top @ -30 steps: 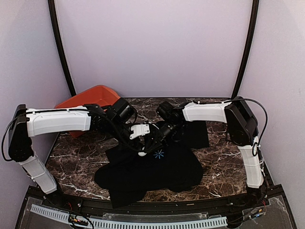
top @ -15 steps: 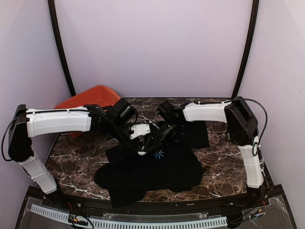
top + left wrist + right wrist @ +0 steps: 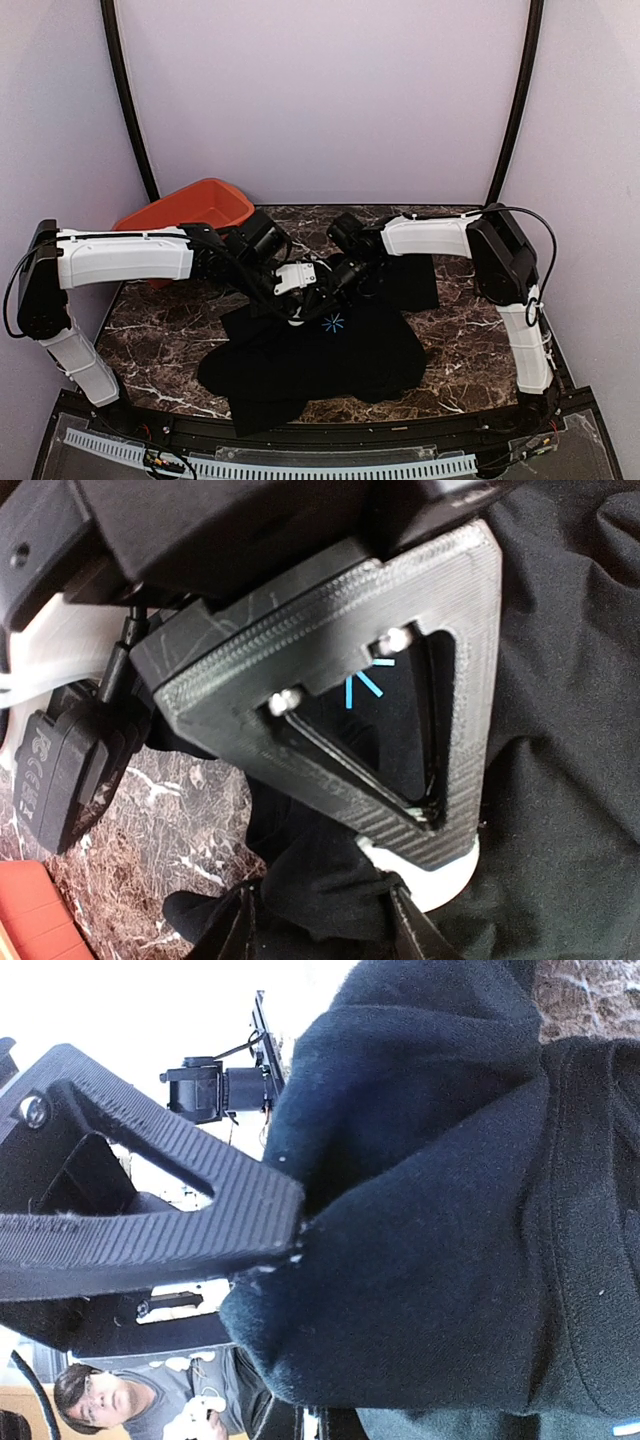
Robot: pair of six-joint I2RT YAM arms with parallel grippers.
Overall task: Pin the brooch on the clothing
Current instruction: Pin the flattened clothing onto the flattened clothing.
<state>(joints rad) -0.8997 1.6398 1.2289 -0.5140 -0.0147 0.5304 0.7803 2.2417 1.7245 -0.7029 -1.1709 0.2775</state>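
Note:
The black T-shirt [image 3: 340,350] lies crumpled on the marble table, its light-blue starburst [image 3: 333,322] facing up. Both grippers meet just left of the print. My left gripper [image 3: 290,304] is shut on a raised fold of the shirt [image 3: 330,880], with the cloth bunched between its fingertips [image 3: 410,935]. My right gripper [image 3: 318,294] presses in from the right. In the left wrist view its triangular finger [image 3: 440,730] ends on a small pale round disc [image 3: 448,878], the brooch as far as I can tell. In the right wrist view, shirt cloth [image 3: 450,1210] covers most of the right gripper [image 3: 312,1425].
An orange bin [image 3: 190,208] stands at the back left, behind the left arm. Bare marble table [image 3: 150,320] shows left and right of the shirt. Dark cloth also lies at the back right [image 3: 415,280]. Curved black posts frame the back wall.
Both grippers have stayed nearly in place over the shirt fold. The grips look unchanged.

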